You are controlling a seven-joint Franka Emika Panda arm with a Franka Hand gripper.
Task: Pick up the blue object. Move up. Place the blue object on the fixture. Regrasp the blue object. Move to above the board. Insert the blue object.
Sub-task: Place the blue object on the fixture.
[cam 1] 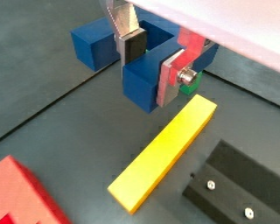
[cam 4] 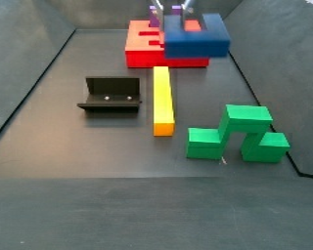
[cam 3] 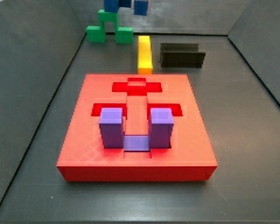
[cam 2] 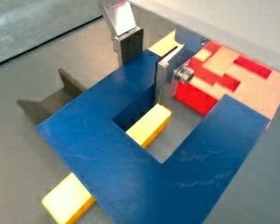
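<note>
End effector grips blue object; airborne

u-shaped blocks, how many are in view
3: the blue object in the hand, lifted above the floor; the purple block on the board; the green block on the floor.

so the gripper is up in the air, well clear of the table, pointing down. In both wrist views the two flat silver fingers with their dark pads are clamped on one prong of the blue object, one plate on the inside of the U and one on the outside face. In a side view the gripper sits right at the frame edge, so barely any arm shows
</note>
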